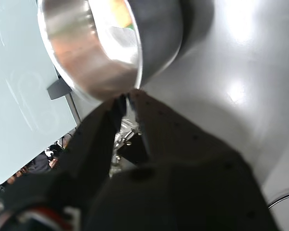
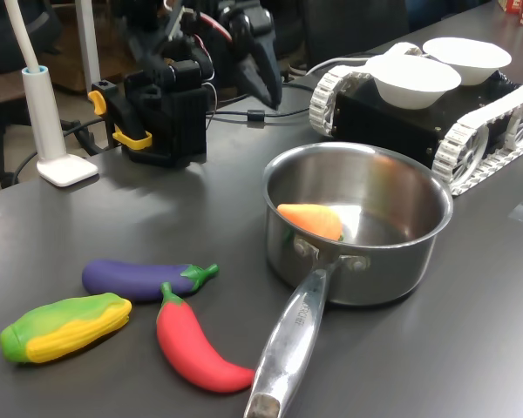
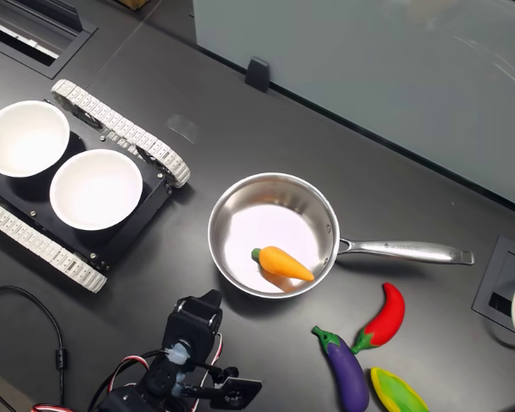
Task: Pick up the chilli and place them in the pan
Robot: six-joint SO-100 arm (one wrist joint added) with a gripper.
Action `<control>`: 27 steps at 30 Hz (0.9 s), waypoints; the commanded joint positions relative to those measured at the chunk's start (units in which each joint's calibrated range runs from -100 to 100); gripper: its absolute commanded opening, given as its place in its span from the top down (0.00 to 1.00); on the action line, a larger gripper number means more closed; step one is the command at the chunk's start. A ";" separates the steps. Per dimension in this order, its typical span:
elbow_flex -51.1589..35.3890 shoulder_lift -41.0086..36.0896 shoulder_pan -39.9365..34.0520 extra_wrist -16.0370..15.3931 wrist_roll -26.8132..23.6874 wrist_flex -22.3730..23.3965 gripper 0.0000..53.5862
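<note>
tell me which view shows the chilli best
The first exterior view: the chilli lies close and whole on the table beside the eggplant. The second exterior view shows it whole but smaller. The wrist view does not show it.

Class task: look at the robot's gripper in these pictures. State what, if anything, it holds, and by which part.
Nothing is held. The gripper is shut and empty beside the pan; the chilli lies untouched on the table.
</note>
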 commanded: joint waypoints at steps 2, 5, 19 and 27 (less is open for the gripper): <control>-14.19 5.79 5.28 -0.75 1.32 3.23 1.00; -17.09 7.73 8.72 -0.58 1.56 3.31 1.00; -28.54 18.61 26.38 -0.66 0.44 3.31 1.00; -30.82 21.48 30.39 -0.58 0.83 3.31 1.00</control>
